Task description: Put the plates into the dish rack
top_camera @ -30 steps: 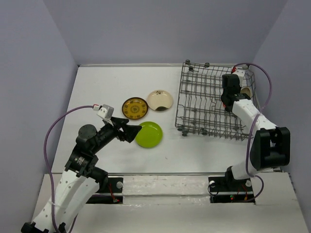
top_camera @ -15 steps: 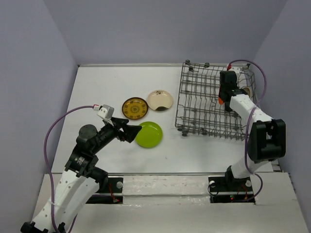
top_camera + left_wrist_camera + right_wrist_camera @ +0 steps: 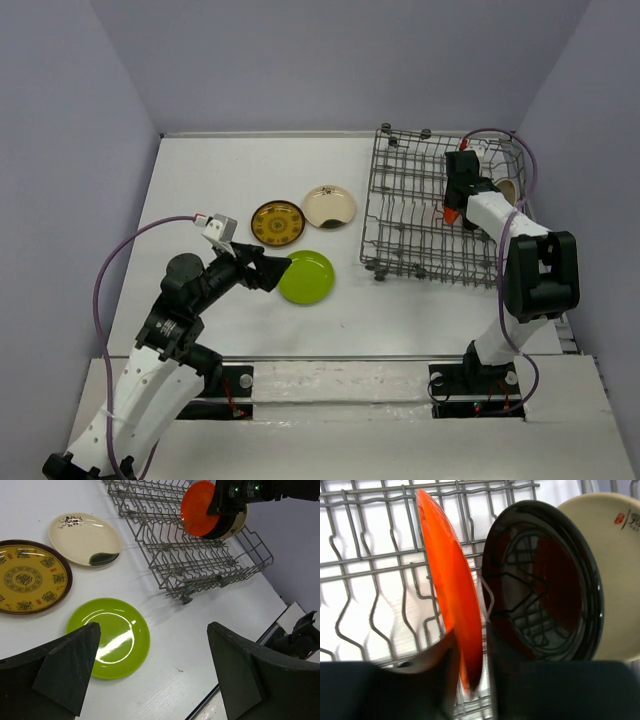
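Observation:
My right gripper (image 3: 455, 203) is letting go of the orange plate (image 3: 451, 580), which stands on edge in the dish rack (image 3: 410, 215), between the tines. Right beside it, a black plate (image 3: 545, 580) and a cream plate (image 3: 615, 555) stand upright in the rack. The lime green plate (image 3: 308, 278) lies flat on the table. My left gripper (image 3: 277, 270) is open and empty at its left rim, well above it. The brown plate with gold pattern (image 3: 277, 222) and the cream plate with a dark mark (image 3: 329, 206) lie flat behind it.
The rack (image 3: 190, 565) stands at the back right, close to the right wall. The white table (image 3: 220, 180) is boxed in by grey walls. Purple cables loop from both wrists. The table's front edge (image 3: 240, 680) shows near my left fingers.
My right gripper has moved slightly left and down over the rack with the orange plate, which now shows below it. My left arm has barely moved.

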Motion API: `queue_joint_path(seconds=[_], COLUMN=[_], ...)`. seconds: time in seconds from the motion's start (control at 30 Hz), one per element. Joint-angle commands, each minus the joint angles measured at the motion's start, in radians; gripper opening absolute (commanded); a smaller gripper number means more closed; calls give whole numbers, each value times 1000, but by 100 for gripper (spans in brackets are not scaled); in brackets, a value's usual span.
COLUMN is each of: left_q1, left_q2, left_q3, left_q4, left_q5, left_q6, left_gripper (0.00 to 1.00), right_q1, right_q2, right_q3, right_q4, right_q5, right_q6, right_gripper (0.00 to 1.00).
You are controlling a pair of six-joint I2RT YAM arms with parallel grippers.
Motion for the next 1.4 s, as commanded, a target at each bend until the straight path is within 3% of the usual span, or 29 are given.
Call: queue_joint_path(seconds=[0.0, 0.33, 0.57, 0.73, 0.97, 1.1, 1.37], left_q1=[7, 75, 127, 141, 145, 175, 250], left_q2=[21, 114, 202, 239, 304, 393, 692], left_q3=[26, 39, 58, 49, -118, -172, -102], left_q4=[19, 2, -2, 22, 220, 365, 475], left_q5=[-7, -9, -33, -175, -392, -461, -530], left_q6=[2, 5, -4, -91, -394, -499, -553], left_gripper=[99, 99, 99, 99, 96, 90, 86], right_q1=[-2, -2, -2, -2, -2, -2, 8], right_q2=[-18, -120, -321, -577, -820, -889, -915], right_q3=[36, -5, -71, -204, -450, -575, -683], right_q4=[11, -15, -15, 91, 313, 407, 539], right_q5=[-9, -65, -192, -357, -621, -690, -795], right_q6=[24, 97, 162, 238, 364, 418, 467], right_gripper=[48, 72, 89, 89, 85, 83, 82])
